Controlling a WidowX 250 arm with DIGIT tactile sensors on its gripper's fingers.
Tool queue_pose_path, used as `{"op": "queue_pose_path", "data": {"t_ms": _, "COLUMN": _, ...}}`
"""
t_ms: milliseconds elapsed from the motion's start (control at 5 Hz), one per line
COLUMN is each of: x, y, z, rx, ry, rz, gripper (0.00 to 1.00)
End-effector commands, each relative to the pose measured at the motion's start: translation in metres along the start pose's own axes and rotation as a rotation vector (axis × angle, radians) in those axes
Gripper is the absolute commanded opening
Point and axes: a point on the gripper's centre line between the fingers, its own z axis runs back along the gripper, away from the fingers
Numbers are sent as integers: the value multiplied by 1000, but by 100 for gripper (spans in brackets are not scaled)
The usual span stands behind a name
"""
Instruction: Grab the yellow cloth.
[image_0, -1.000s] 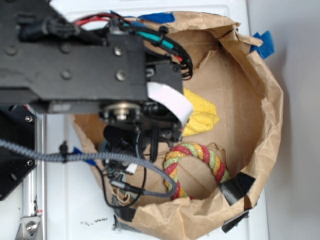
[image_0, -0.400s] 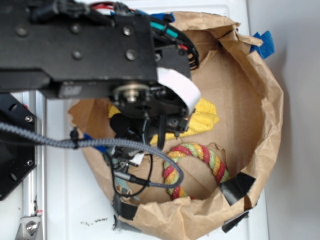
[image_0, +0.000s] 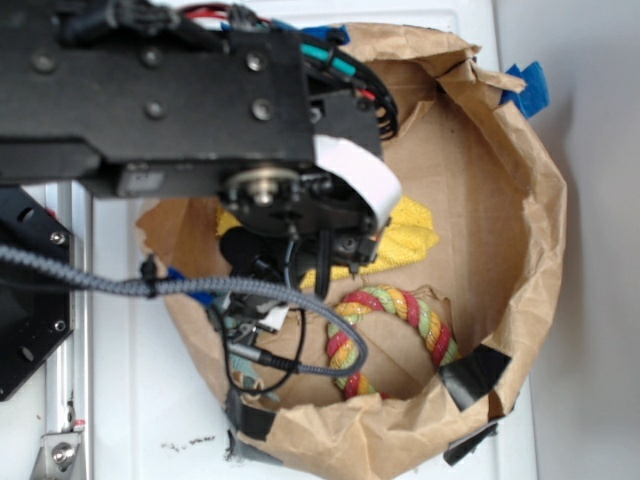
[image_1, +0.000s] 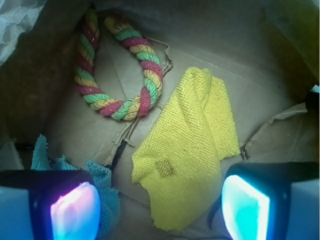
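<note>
1. none of the grab looks done yet: in the wrist view the yellow cloth (image_1: 189, 150) lies flat and spread on the cardboard floor of the paper bag (image_0: 545, 250), lower centre of the frame, and nothing is pinching it.
2. the gripper (image_1: 160, 210) hangs over the near edge of the cloth with its jaws wide apart, one glowing pad at the lower left and one at the lower right of the frame, and the cloth's lower corner between them. descent and closing are left, by my reading.
3. the rope ring (image_1: 117, 70) sits in the upper left, touching or just beside the cloth's upper edge; the teal cloth (image_1: 102, 182) bunches at the lower left, partly behind the left pad.
4. in the exterior view the arm covers most of the cloth; only a yellow strip shows at mid-frame.
5. how high the pads are above the cloth cannot be told, and the fingertips themselves are cut off by the bottom edge.
</note>
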Motion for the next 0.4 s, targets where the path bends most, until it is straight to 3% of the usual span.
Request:
{"op": "queue_pose_path", "data": {"t_ms": 0, "x": 19, "y": 23, "z": -17, "rx": 50, "ry": -55, "rz": 43, "gripper": 100}}
{"op": "queue_pose_path", "data": {"t_ms": 200, "x": 25, "y": 23, "z": -30, "rx": 50, "ry": -45, "rz": 31, "gripper": 100}}
